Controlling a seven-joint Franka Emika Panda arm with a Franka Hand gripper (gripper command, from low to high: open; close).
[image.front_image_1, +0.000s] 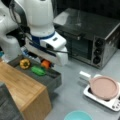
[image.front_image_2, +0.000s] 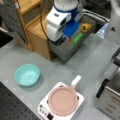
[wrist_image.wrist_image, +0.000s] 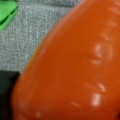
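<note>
The gripper (image.front_image_1: 47, 60) reaches down into a dark grey tray (image.front_image_1: 51, 79), right over an orange carrot-like vegetable (image.front_image_1: 46, 64); a dark fingertip shows beside it in the wrist view. In the wrist view the orange vegetable (wrist_image.wrist_image: 72, 65) fills nearly the whole picture, very close to the camera. A green vegetable (image.front_image_1: 38, 70) lies beside it, and a yellow pepper (image.front_image_1: 25, 63) sits further toward a front view's left. In a front view the tray (image.front_image_2: 63, 51) holds the orange piece (image.front_image_2: 70, 39), the green one (image.front_image_2: 78, 38) and the pepper (image.front_image_2: 85, 27).
A wooden shelf (image.front_image_1: 22, 87) borders the tray. A toaster oven (image.front_image_1: 87, 35) stands behind. A pink pan (image.front_image_1: 103, 87) rests on a white hot plate (image.front_image_1: 113, 103). A teal bowl (image.front_image_2: 27, 74) sits on the grey table.
</note>
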